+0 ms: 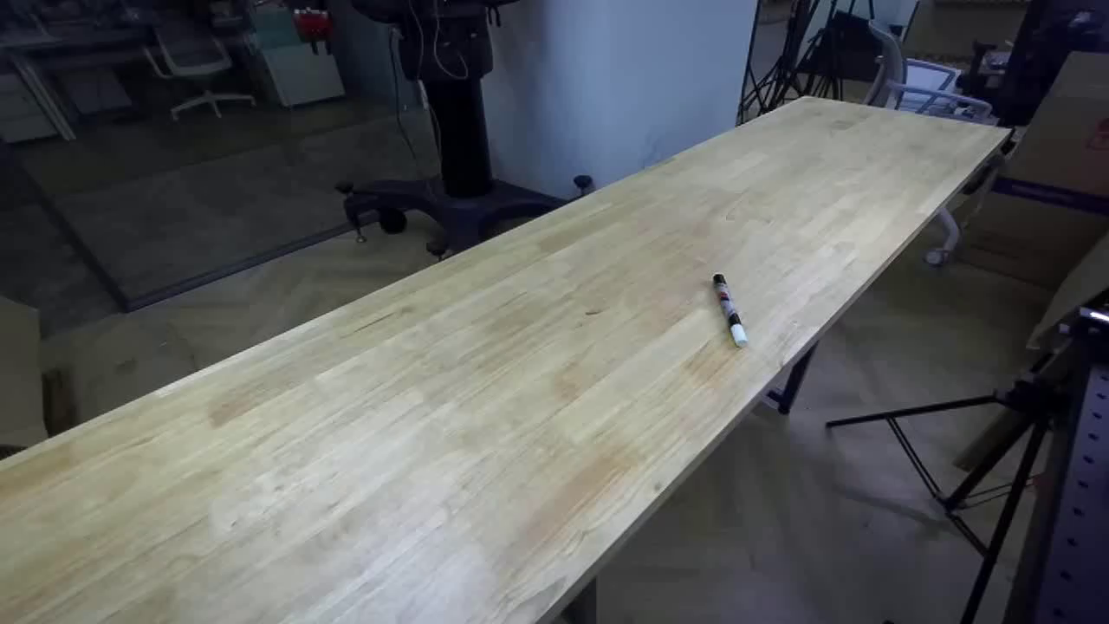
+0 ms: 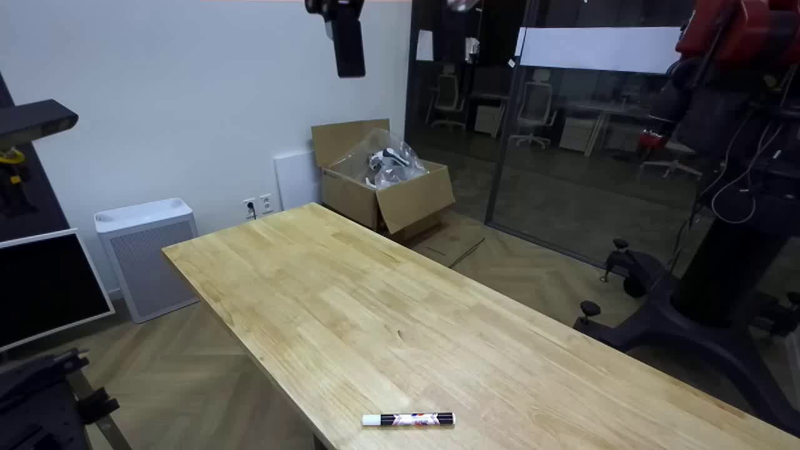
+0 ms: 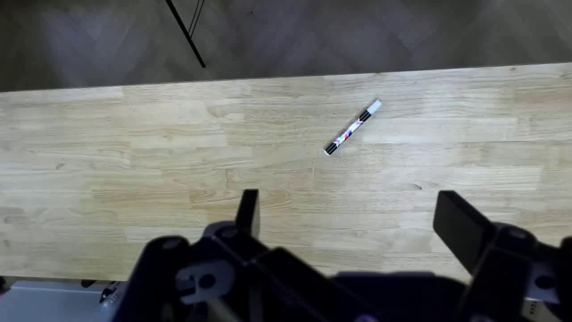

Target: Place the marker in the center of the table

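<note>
Pale wood is running in planks along the counter (image 1: 450, 407), and the pincer (image 3: 351, 212) is hanging well above it, pointing down. In the wrist view it is reaching in from the bottom of the picture, and its two fingers (image 3: 464, 232) are standing wide apart, bare planks showing between their tips. The wrist camera is looking steeply down, so one long edge is crossing the upper part of that view and the floor (image 3: 286, 40) is showing past it. In an exterior view a dark finger (image 2: 349, 50) is hanging in from the top of the frame, which is cutting off the arm above it. The marker (image 2: 408, 419) is lying on its side on the counter, well apart from the pincer and nearer to one long edge than to the other. It is showing a white cap, black bands and a printed label; in the wrist view it is slanting, the cap pointing toward that nearer edge. Past the same edge a tripod (image 1: 1031, 399) is standing on the floor, and past the opposite one a black wheeled stand (image 1: 459, 139). In an exterior view a cardboard box (image 2: 412, 203) is sitting beside a far corner of the counter, holding something in clear plastic.
</note>
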